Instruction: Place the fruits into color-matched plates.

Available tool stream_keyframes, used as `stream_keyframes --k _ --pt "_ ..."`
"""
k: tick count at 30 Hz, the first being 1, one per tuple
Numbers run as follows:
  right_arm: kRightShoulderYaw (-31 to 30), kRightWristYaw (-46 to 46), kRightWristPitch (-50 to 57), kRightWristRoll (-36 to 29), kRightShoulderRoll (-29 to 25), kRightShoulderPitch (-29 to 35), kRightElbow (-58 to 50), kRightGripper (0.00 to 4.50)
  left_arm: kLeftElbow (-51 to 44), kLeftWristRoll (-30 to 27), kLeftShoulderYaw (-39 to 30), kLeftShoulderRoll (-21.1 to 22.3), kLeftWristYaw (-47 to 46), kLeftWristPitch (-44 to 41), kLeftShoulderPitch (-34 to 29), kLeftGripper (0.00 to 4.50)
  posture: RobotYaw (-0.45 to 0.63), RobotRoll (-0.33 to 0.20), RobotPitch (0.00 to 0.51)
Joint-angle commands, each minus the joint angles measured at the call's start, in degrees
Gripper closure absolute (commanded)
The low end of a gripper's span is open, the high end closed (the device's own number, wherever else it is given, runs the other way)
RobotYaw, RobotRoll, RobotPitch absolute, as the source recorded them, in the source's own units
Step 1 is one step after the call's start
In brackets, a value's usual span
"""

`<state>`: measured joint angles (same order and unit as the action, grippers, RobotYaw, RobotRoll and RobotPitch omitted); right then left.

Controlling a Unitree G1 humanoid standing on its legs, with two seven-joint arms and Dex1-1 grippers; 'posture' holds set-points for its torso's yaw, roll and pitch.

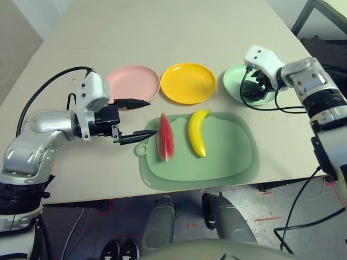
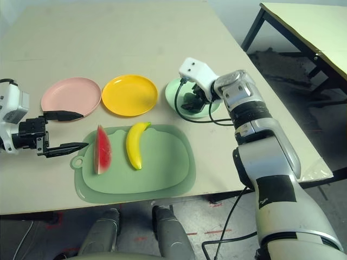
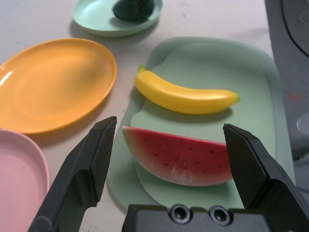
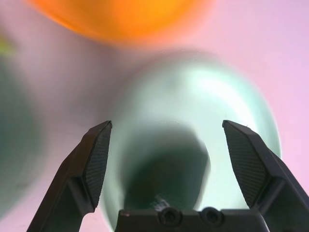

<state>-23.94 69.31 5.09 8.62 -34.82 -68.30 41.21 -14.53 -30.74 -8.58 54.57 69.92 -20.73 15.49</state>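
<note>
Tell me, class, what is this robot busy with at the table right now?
It is sorting toy fruit onto plates by colour. The avocado already lies in the mint green plate, with the open right gripper above it. The watermelon wedge and banana lie on the green mat. The open left gripper faces the wedge. The pink plate and yellow plate hold nothing.

Beneath the spread right gripper (image 4: 166, 159), the avocado (image 4: 166, 174) and mint green plate (image 4: 241, 106) are smeared by blur, the yellow-orange plate (image 4: 120, 17) beyond them is cropped, and the gripper's housing covers the lower edge of the avocado.
</note>
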Motion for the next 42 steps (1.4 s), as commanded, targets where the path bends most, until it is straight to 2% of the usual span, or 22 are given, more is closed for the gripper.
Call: stream_keyframes --k 1,4,7,12,19,28,31,33,37,38,42 --pt "-2.88 11.14 -4.04 -3.05 -0.69 5.10 -15.94 0.05 0.82 1.25 0.99 1.49 3.24 2.16 -0.92 0.00 0.02 0.000 0.172" --pt "-4.46 16.84 -3.89 -5.00 -0.13 9.42 -27.02 0.05 1.99 1.85 1.19 2.32 4.99 3.39 -0.67 0.00 0.02 0.000 0.176" --pt "-6.04 18.20 -4.32 -4.52 1.25 12.02 -30.57 0.05 2.28 1.71 0.54 2.85 5.90 3.49 -0.85 0.00 0.03 0.000 0.178" --pt "-8.62 14.45 -10.36 0.66 5.35 11.32 -25.73 0.05 1.95 2.14 0.73 4.54 7.01 3.04 -1.67 0.00 0.05 0.000 0.189" --pt "-9.75 11.19 -15.34 5.03 10.51 8.04 -16.64 0.05 1.06 1.74 0.52 4.66 6.64 2.79 -1.86 0.00 0.07 0.000 0.195" --pt "-12.37 13.63 -18.26 8.66 11.65 8.45 -11.55 0.05 0.37 1.88 0.45 4.32 5.88 3.24 -2.09 0.00 0.08 0.000 0.190" --pt "-13.14 18.46 -16.88 8.44 9.12 10.09 -13.40 0.49 0.51 2.00 0.34 4.26 5.75 3.78 -2.00 0.00 0.09 0.000 0.185" --pt "-13.28 21.85 -15.06 8.11 6.48 11.45 -15.79 1.10 0.63 2.06 0.17 4.42 5.71 4.06 -2.11 0.00 0.09 0.000 0.184" --pt "-14.95 23.19 -11.62 6.04 0.91 12.02 -19.54 2.61 0.66 1.88 -0.21 4.47 5.53 4.24 -2.57 0.00 0.08 0.000 0.179" --pt "-15.13 23.19 -10.90 5.32 0.00 11.83 -20.15 2.82 0.60 1.42 -0.44 4.20 5.28 3.96 -2.60 0.00 0.08 0.000 0.180" --pt "-11.28 22.61 -6.51 4.05 0.89 8.66 -18.79 2.82 -0.03 -2.48 -1.44 1.71 1.93 -0.15 -0.29 0.00 0.07 0.000 0.183"
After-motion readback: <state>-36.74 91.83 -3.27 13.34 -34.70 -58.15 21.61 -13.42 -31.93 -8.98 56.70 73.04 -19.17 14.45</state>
